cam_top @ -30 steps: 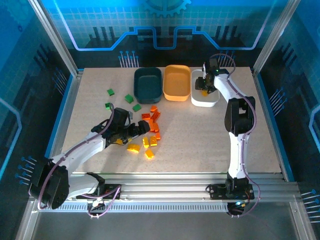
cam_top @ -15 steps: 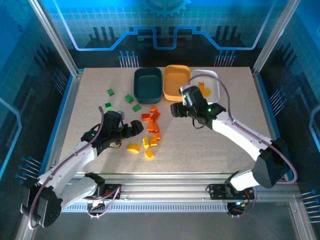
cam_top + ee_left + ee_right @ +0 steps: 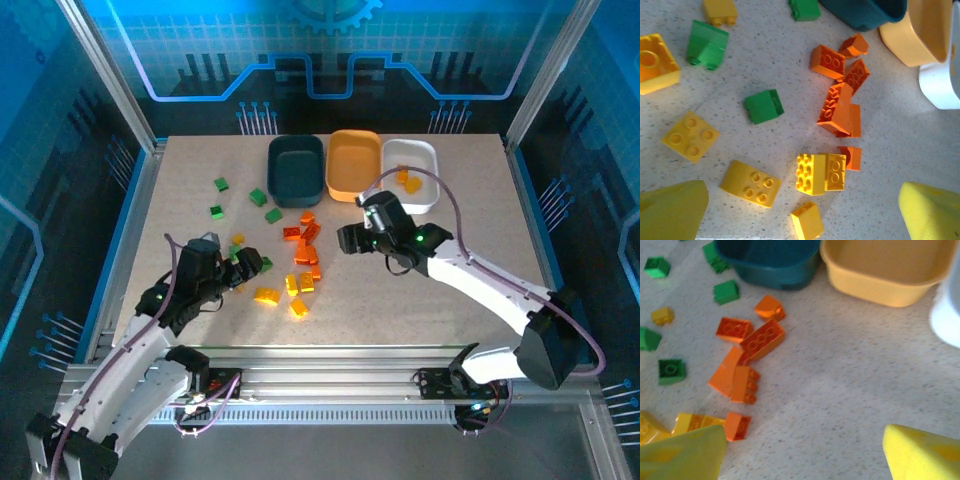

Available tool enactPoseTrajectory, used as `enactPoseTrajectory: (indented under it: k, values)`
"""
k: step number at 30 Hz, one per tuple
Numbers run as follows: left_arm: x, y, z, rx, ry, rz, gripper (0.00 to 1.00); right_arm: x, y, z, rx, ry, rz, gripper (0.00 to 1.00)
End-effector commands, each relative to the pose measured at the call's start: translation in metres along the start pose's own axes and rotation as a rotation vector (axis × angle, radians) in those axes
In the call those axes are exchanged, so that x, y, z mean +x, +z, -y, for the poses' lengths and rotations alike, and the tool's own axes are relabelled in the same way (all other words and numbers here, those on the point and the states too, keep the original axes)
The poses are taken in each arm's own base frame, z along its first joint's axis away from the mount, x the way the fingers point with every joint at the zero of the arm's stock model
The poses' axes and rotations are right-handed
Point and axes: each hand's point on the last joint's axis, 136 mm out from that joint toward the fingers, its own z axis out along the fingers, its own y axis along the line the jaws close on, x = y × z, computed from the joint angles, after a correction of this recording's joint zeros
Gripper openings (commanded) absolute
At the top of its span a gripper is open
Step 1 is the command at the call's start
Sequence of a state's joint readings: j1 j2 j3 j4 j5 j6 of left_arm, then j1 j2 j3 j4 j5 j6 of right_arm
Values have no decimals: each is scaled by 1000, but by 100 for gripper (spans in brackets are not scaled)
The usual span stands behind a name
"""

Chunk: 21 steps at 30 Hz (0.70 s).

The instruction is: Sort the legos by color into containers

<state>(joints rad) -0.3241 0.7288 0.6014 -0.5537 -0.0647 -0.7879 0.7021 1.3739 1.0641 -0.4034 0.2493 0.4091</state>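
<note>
Three bins stand in a row at the far edge of the table: teal bin, orange bin, white bin, side by side, touching or nearly so. The white bin holds a few yellow bricks. More yellow ones lie loose near mid-table, among them a yellow pair pressed together. Red bricks sit in a tight heap in front of the teal bin, some leaning on each other. Green bricks are scattered left of and in front of the teal bin, apart from each other, one just beside its near corner.

Left gripper hangs over the table at the left of the loose yellow bricks, jaws spread wide, holding nothing; its fingers sit at the bottom corners of the wrist view. Right gripper hangs just right of the red heap, in front of the orange bin, jaws apart and empty, fingers over bare table. The red heap lies between the two grippers. The right arm stretches across the table's right half, apart from the bins.
</note>
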Motion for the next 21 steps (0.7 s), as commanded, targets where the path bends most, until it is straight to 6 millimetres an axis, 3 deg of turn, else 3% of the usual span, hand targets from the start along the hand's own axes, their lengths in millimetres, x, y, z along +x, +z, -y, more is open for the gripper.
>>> enactPoseTrajectory:
  k: [1,10,15,21]
  values:
    - [2,1,-21,-71,-52,-1,99,20,11,-29,24,-49,-76,82]
    - [-1,12,-53,-120,-236,-52,99,107,55,-150,-80,-230,-298,87]
    - [2,19,-53,-105,-257,-94,99,131,78,-169,-57,-278,-367,87]
    - [6,20,-53,-98,-249,-120,99,154,84,-160,-35,-269,-426,80]
